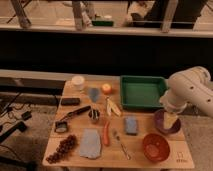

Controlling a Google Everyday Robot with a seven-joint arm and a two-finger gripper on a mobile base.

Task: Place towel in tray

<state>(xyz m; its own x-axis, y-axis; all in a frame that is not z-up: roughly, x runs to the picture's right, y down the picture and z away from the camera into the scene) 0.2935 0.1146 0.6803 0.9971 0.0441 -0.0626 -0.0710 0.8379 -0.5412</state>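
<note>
Light grey-blue soft cloth towel [90, 144] lies flat on the wooden table [142, 116] at its near edge, between the dark grape bunch [62, 149] and the orange carrot [106, 134]. Large dark green rectangular plastic tray [142, 93] is at the far side, well apart from the towel. Gripper [170, 120] hangs over the round purple bowl [161, 126], beside the tray. Jaws wide apart, seemingly holding nothing; view is murky there.

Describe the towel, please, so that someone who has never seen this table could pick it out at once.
On the wooden table, look along the near edge, left of centre, far from the hand over the purple bowl at right. The towel lies flat between the dark grapes and the orange carrot: a pale grey-blue cloth, bigger and thinner than the blue sponge.
</note>
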